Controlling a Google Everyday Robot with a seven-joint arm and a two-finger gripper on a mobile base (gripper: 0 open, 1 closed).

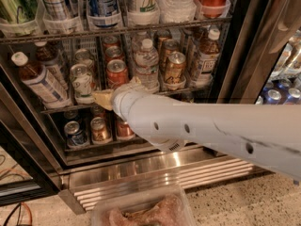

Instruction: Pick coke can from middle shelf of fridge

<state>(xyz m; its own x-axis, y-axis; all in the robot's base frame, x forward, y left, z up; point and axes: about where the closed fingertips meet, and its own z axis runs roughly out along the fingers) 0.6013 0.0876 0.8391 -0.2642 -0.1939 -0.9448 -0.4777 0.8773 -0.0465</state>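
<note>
Across centre frame, fridge (237, 65); middle shelf (70, 106) runs nine to three o'clock. Gripper (113, 96) lies at six o'clock of the coke can (116, 73), which stands in a centre lane; its fingers are spread. Can probably light, thin-walled, slick: grasp mid-body.

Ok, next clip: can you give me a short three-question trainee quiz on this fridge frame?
1. True or false: the gripper hangs well away from the fridge.
2. Multiple choice: as seen, immediately right of the coke can stands A) a water bottle B) a milk carton C) a jar.
3. Fill in: the gold-brown can stands on the ___ shelf.

Key: 1 false, it is at the front edge of the middle shelf, just below the coke can; 2 A; 3 middle.
</note>
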